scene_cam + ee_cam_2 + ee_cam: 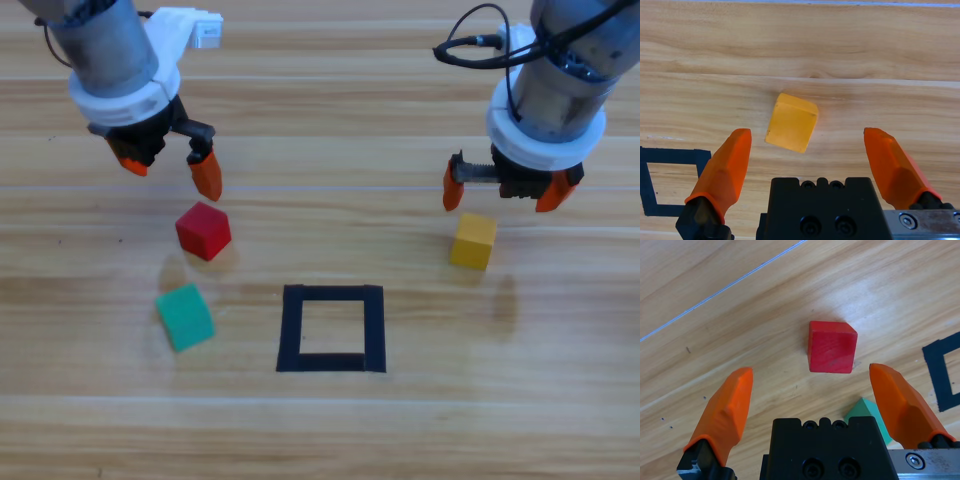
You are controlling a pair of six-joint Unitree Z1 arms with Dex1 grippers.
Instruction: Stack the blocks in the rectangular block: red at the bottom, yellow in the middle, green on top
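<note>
The red cube point(203, 230) sits just below the spread left gripper point(170, 167), the teal-green cube point(185, 316) farther below it, the yellow cube point(473, 241) just beneath the spread right gripper point(511, 192), and the empty tape square point(332, 328) lies below, between both.

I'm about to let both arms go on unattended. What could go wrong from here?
1. The red cube sits turned against the open left gripper, so the jaws may catch corners and twist it.
2. The green cube lies near the red one and could get knocked.
3. The open right gripper is over the yellow cube; both arms heading for the tape square might collide.
</note>
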